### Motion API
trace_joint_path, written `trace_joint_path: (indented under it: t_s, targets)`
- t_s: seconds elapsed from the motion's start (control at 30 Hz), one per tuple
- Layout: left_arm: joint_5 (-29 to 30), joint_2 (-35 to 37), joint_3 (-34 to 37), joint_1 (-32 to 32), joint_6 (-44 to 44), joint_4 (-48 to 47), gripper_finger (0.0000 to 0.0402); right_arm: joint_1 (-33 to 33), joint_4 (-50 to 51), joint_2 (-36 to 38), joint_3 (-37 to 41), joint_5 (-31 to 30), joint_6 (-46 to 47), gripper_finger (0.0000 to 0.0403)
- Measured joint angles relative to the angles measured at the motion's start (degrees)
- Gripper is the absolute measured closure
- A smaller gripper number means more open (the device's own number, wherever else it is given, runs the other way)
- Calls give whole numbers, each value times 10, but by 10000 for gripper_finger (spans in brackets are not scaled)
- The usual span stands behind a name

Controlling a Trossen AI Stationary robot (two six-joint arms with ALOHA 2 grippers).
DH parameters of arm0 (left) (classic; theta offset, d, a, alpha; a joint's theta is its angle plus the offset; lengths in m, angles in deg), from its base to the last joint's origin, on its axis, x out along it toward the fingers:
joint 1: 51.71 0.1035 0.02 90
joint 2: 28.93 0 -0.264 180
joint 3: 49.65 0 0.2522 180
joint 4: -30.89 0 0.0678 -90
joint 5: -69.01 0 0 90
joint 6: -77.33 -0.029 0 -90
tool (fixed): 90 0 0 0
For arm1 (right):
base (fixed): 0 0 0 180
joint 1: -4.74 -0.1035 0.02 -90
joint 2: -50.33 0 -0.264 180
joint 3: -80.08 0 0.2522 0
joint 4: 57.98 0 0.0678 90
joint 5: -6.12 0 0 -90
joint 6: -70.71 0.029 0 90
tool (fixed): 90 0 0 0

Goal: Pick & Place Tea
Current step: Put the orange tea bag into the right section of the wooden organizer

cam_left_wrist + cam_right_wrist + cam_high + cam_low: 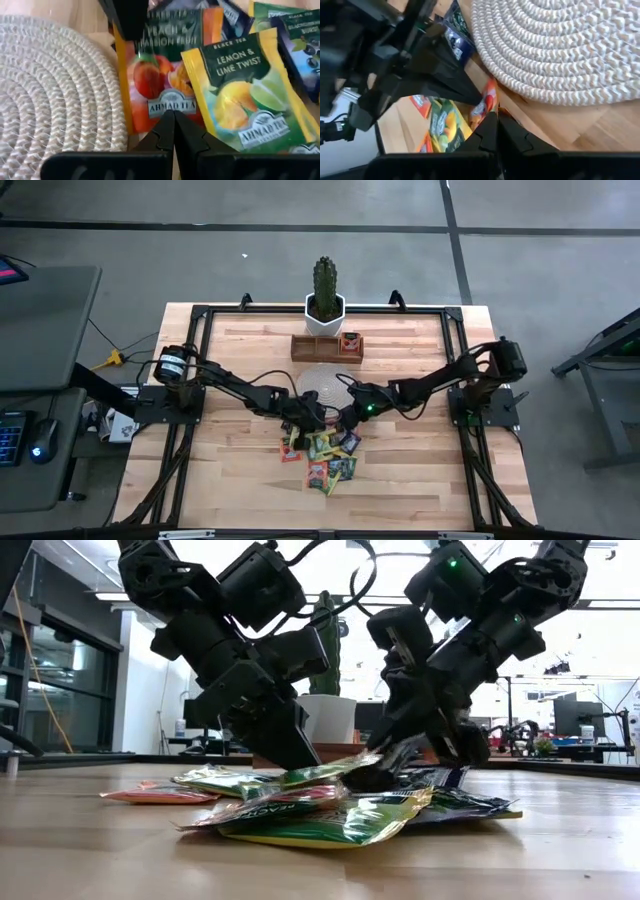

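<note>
Several tea sachets (pixel 325 458) lie in a loose pile on the wooden table, just near of the round woven mat (pixel 322 380). Both grippers meet at the pile's far edge. My left gripper (pixel 173 115) and my right gripper (pixel 496 117) are each shut on the same orange peach sachet (pixel 160 75), at opposite ends. A yellow lemon-and-lime sachet (pixel 245 95) overlaps it on one side. In the low view the left gripper (pixel 295 762) stands left of the right gripper (pixel 400 752), with the sachet (pixel 330 772) spanning between them. My left gripper has the peach sachet's end edge (pixel 172 106) between its two shut fingertips, slanting down from the table's left. The fingers cover the very spot. My right gripper pinches the sachet's opposite end (pixel 489 102) between its fingertips, slanting down from the table's right. That end sits raised above the pile (pixel 375 760).
Beyond the mat stand a brown wooden tray (pixel 327 346) and a cactus in a white pot (pixel 324 305). A black frame (pixel 200 315) runs around the tabletop. Bare wood lies left and right of the pile and toward the near edge.
</note>
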Motion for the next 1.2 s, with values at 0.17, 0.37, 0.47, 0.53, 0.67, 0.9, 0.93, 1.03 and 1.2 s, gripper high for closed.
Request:
trace_joint_path:
  t_s: [0.17,0.37,0.47,0.53,0.67,0.9,0.93,1.03,1.2]
  targets:
    - [-6,0,1,0,0,-1,401,1,51,33,0,-22,-17,402]
    - [-10,0,1,0,0,-2,401,1,78,73,0,-42,-30,403]
    - [-12,0,1,0,1,-1,401,1,80,82,0,-43,-32,403]
    - [-12,0,1,0,2,0,401,1,80,82,0,-43,-34,403]
    - [-12,0,1,0,2,0,401,-1,80,82,0,-40,-34,403]
    - [-21,11,2,0,1,5,370,-1,87,89,0,4,-73,403]
    - [-22,12,2,0,1,5,359,-2,92,89,0,10,-82,403]
    - [-44,20,2,7,0,3,317,-2,104,89,0,27,-111,403]
    - [-146,29,2,33,0,21,250,-1,117,89,0,28,-165,403]
